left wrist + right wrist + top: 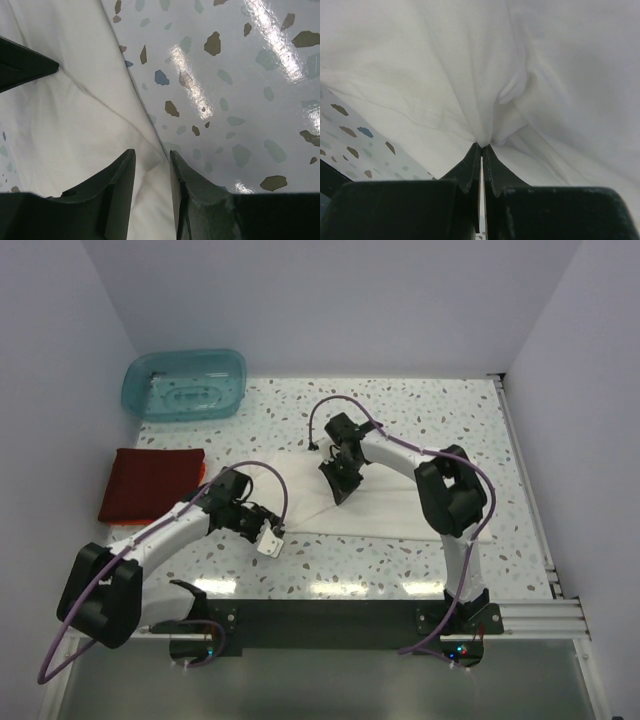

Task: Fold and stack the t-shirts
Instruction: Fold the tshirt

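"Seen from above, where is the white one?"

"The cream-white t-shirt (380, 505) lies spread on the speckled table (400, 405). The right gripper (338, 490) is down on its middle and the left gripper (272, 538) is at its edge. A dark red t-shirt (150, 483) sits folded well out to the left gripper's left, with a teal tub (185, 385) beyond it."

"And the left wrist view?"

"The jaws stand slightly parted (only a narrow gap). The shirt's edge runs into that gap, and there is bare table off the right finger (195, 200)."

"Right wrist?"

"Clenched tight, pinching a tuck of white cloth. Creases gather at the tips and cloth fills most of the view."
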Controlling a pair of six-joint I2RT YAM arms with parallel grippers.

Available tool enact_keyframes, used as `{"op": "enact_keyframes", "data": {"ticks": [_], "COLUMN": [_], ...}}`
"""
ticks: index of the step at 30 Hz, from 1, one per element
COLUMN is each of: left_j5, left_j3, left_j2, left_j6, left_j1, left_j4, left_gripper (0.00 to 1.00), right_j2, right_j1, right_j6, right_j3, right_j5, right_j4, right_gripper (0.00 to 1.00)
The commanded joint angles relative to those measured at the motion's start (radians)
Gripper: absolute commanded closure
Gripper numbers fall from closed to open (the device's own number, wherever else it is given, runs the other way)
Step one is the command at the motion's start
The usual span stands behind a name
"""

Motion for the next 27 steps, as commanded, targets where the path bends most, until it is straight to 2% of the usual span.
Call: {"op": "enact_keyframes", "data": {"ticks": [1,9,13,23,27], "left_j5": [-0.020,-0.051,-0.068,-0.092,-0.099], "left_j3": [-0.053,-0.050,-0.039,-0.010,0.000], "left_j2": [-0.021,0.047,0.091,0.111,0.131], "left_j6": [0.158,0.347,0.419,0.523,0.543], "left_j1": [-0.033,-0.036,-0.034,0.000,0.001], "left_j4": [0.149,0.157,0.123,0.072,0.069], "left_gripper": [0.62,0.59,0.61,0.59,0.64], "right_j2": [0.000,0.009,0.015,0.029,0.035], "right_j1": [0.002,0.002,0.002,0.002,0.002], "right_j6": [-0.013,-0.008,-0.008,-0.010,-0.005], "right_j3": [0.031,0.039,0.050,0.054,0.059], "right_j5": [-0.010,-0.019,-0.019,-0.030,-0.033], "right_j4": [-0.028,-0.036,-0.041,-0.047,-0.045], "right_gripper": [1.00,1.00,1.00,1.00,1.00]}}
